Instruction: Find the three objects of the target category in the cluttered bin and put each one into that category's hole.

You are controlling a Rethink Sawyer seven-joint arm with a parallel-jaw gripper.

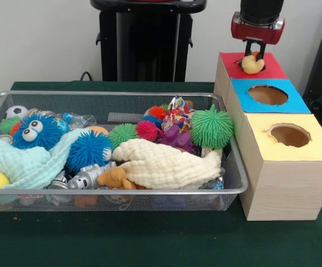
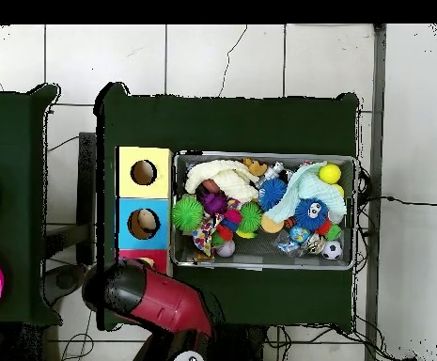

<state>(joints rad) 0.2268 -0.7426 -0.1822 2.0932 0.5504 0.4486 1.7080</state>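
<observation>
My gripper [image 1: 254, 54] hangs over the red top [image 1: 273, 70] of the far wooden box. It is shut on a pale cream-yellow plush toy [image 1: 252, 65], which sits at the round hole and hides most of it. The wire mesh bin [image 1: 150, 192] lies to the left, full of toys. A tan-orange plush toy [image 1: 115, 177] lies at its front, next to a cream cloth [image 1: 166, 164]; it also shows in the overhead view [image 2: 254, 167]. I cannot pick out a striped plush toy. In the overhead view the red arm [image 2: 151, 296] covers the red box and the gripper.
A blue-topped box [image 1: 268, 95] and a yellow-topped box [image 1: 289, 135] stand in a row with the red one, right of the bin. Spiky puffer balls [image 1: 211, 127], a silver toy robot [image 1: 86, 178], a mint cloth [image 1: 33, 164] and a blue furry toy [image 1: 35, 130] fill the bin.
</observation>
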